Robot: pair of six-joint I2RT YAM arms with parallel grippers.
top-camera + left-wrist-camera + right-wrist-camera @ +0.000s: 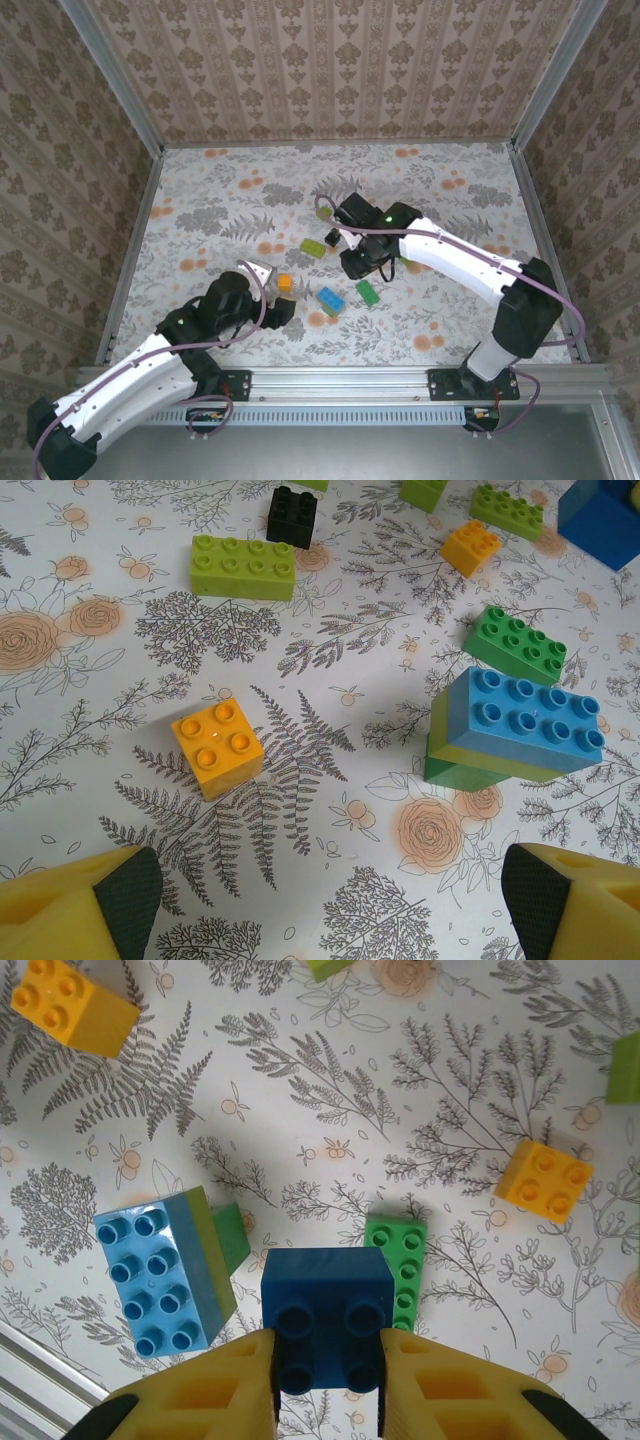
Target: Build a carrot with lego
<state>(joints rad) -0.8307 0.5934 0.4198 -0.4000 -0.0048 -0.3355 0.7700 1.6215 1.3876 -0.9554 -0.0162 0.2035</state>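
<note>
I've got the right gripper [328, 1365] clamped on a dark blue brick [326, 1285], held aloft. The left gripper [330, 900] hangs spread wide over an orange brick [217, 746] (carrot material, I'd judge), ready to drop. No carrot is built yet; a lime brick [243, 566] lies loose beyond.

The dark blue brick [327, 1305] hides part of the green brick [402, 1260]; the right wrist view's edge cuts off a lime brick [627, 1068].
</note>
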